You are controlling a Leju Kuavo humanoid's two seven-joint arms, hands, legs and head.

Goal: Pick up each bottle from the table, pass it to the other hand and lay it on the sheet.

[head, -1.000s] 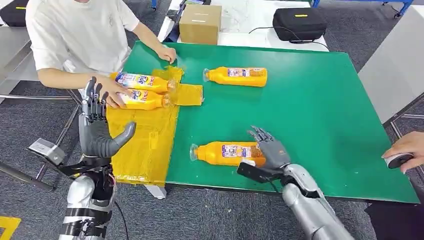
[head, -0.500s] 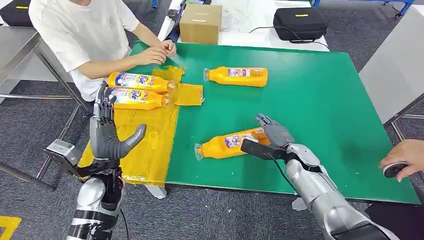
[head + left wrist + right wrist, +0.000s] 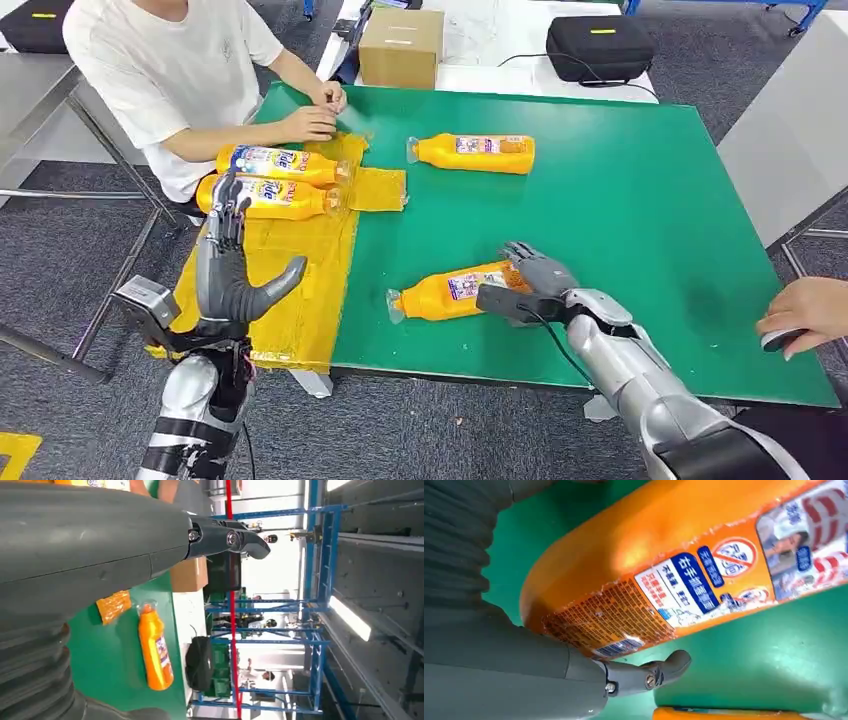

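Orange plastic labelled bottle [image 3: 455, 290]: right hand at base, fingers closing, for transfer. Left hand [image 3: 232, 275]: fingers spread, empty, raised above crinkled yellow sheet [image 3: 290, 290] to receive.

Green table [image 3: 640, 200] — bottles [image 3: 472, 152], yellow sheet [image 3: 290, 285]

Orange bottles [image 3: 455, 291] with blue and white labels; yellow sheet [image 3: 290, 275]; green surface [image 3: 620, 210]; brown box [image 3: 400, 47]; grey robot hand [image 3: 535, 280].

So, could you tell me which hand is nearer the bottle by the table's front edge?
Right. The right hand is closing on that bottle at its base; the left hand is raised over the yellow sheet, apart.
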